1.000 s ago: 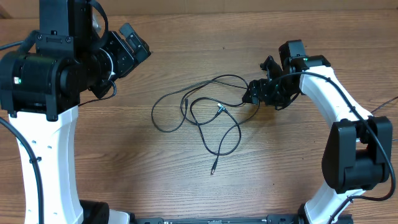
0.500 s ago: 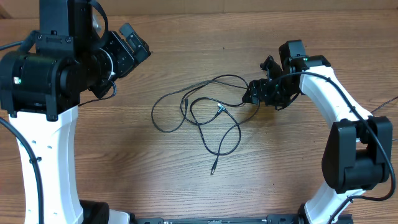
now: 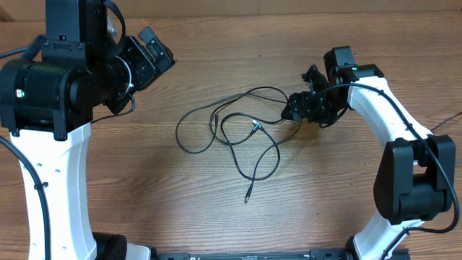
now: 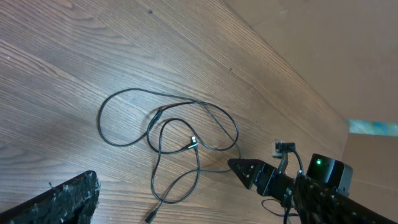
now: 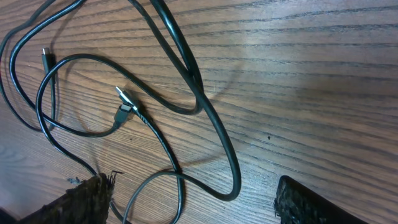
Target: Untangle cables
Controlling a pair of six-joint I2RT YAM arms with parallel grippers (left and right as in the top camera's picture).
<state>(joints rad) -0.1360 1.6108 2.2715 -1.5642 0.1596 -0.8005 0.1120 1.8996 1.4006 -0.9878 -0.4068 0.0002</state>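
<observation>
With the right gripper (image 3: 294, 110) spread open over the nearest loop of the cables (image 5: 213, 121), which lie crossed on the tabletop (image 3: 325, 188) just beside it, pinching now may catch two strands and tighten the tangle; the left gripper (image 3: 157, 49), well away from it, is wide open.

White shells, black joint blocks on both. The left arm (image 3: 54, 166) shows a green light (image 3: 19, 92) on its bulky black housing (image 3: 50, 97). The right arm (image 3: 379, 108) carries its own thin black wire (image 3: 404, 119) along the white link. And the right gripper (image 5: 196, 199) has rough black pads (image 5: 84, 200).
</observation>
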